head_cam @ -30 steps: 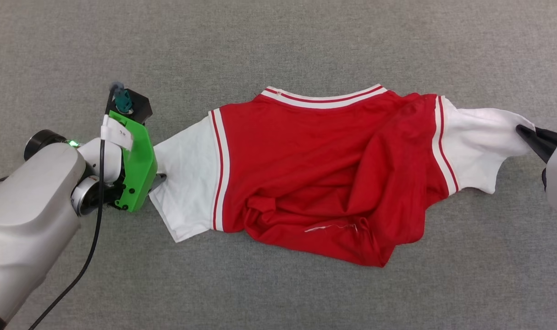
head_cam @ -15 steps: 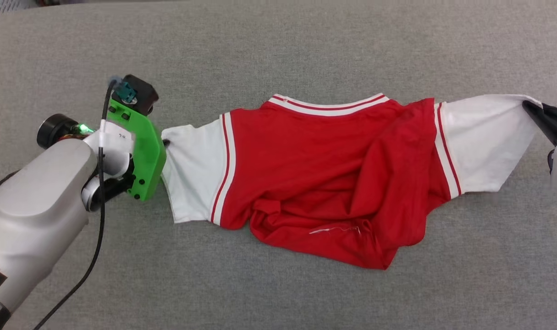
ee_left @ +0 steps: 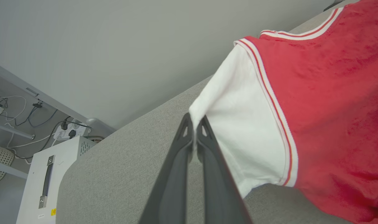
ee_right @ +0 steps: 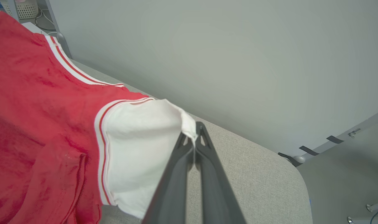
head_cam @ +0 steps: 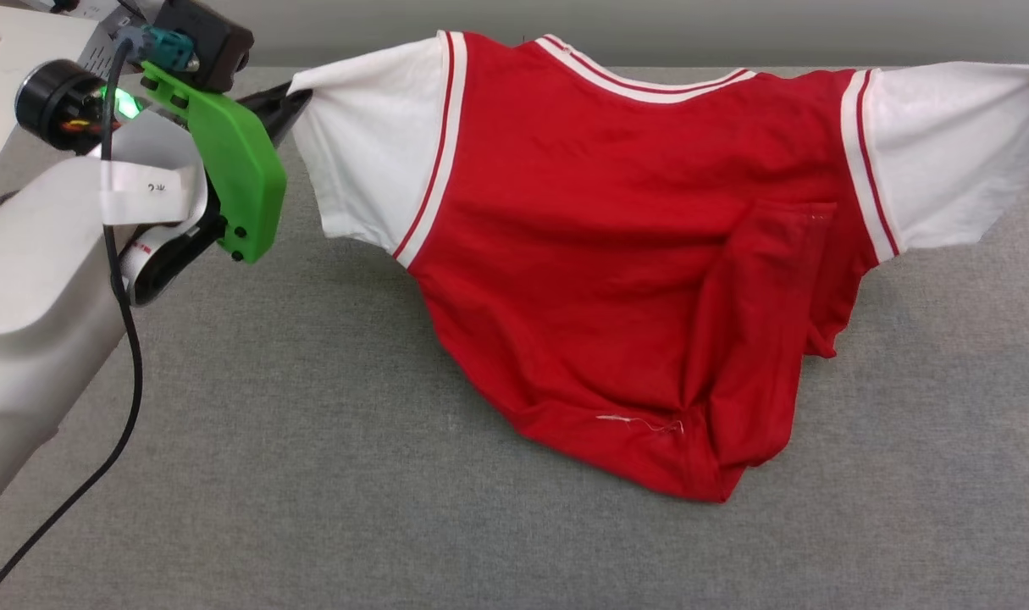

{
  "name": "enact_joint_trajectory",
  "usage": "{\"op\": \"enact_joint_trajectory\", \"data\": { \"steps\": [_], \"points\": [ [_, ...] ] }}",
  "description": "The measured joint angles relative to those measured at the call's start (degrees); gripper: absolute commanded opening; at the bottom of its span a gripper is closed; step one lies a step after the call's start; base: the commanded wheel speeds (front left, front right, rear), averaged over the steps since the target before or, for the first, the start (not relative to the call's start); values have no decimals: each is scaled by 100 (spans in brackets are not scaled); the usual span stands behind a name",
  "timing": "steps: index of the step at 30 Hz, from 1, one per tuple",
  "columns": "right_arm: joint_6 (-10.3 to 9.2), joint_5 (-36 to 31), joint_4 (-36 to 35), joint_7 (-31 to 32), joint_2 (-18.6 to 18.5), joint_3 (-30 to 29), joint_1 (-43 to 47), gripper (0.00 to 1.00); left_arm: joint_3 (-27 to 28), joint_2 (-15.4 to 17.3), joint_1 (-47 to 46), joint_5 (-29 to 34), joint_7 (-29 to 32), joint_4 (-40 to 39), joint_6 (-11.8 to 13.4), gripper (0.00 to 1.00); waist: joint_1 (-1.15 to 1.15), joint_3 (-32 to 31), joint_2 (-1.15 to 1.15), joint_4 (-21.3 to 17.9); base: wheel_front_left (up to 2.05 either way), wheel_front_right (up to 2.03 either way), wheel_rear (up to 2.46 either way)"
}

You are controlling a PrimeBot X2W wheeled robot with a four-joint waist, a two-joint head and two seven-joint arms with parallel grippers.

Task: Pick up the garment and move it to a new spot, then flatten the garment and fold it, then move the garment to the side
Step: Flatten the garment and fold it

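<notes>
The left hand [ee_left: 194, 124] is clenched on one white sleeve tip, the right hand [ee_right: 193, 132] on the other. Between them the red jersey T-shirt with white short sleeves and striped trim [head_cam: 616, 237] hangs across the frame's top, its hem on the grey fabric surface [head_cam: 311, 474]. Both pinches look thin, so a tug could free a sleeve, and the lower-right crease might land folded.

Grey fabric-covered table [head_cam: 311, 474], the crumpled lower hem of the red garment [head_cam: 616, 280] on it.

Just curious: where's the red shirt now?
Head view, centre: the garment hangs by both sleeves from the jaws at left and right, hem resting on the grey surface.
</notes>
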Motion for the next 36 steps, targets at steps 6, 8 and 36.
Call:
{"op": "enact_joint_trajectory", "data": {
  "steps": [6,8,36],
  "points": [
    [0,-48,-107,38,-44,-49,-821,0,224,-69,-669,314,-289,-271,193,0,0,48,0,-2,0,0,0],
    [0,-53,-68,38,-10,-46,-1100,0,297,-138,-888,354,-363,-250,222,0,0,115,0,-9,0,0,0],
    [0,-1084,2859,-1037,1173,1132,-6244,0,697,-1028,-4842,1042,-1616,2160,-29,0,1,1443,0,-168,0,0,0]
  ]
}}
